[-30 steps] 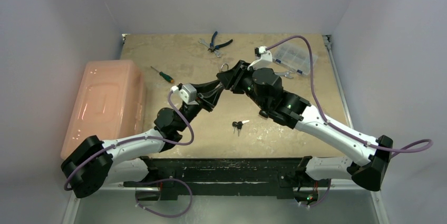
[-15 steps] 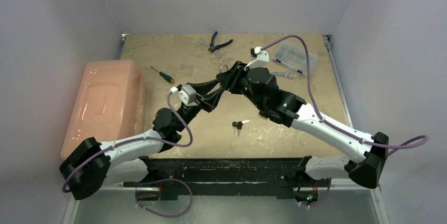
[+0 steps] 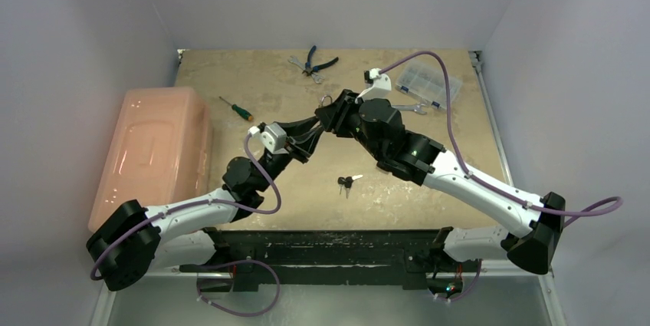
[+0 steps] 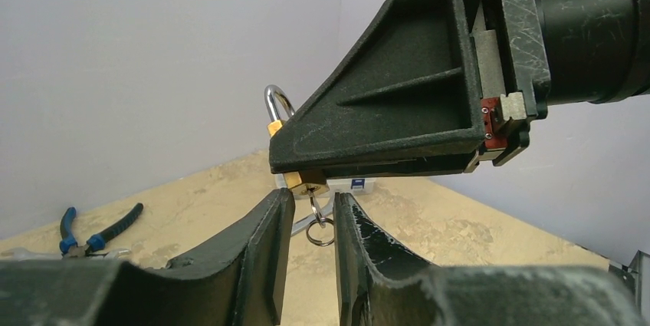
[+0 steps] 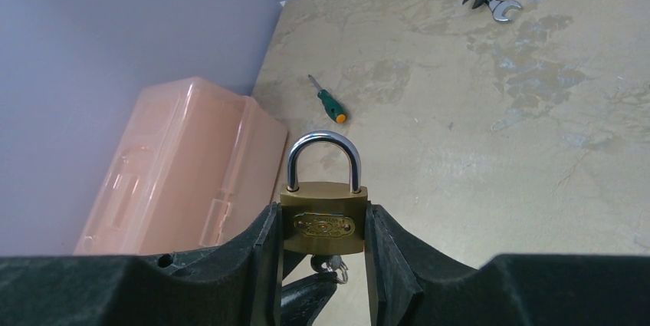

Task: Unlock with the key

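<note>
Right gripper (image 5: 322, 228) clamps the rigid, probably slippery brass padlock (image 5: 323, 217) by its body edges; left gripper (image 4: 310, 197), narrowly parted, straddles the key (image 4: 314, 203).

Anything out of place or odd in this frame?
Nothing looks spilled or damaged. The padlock sits square in the right gripper. A bunch of keys lies loose on the table, which seems harmless.

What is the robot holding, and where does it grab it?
The right gripper pinches the padlock by its brass body's sides. The left gripper does not yet grip the key underneath.
</note>
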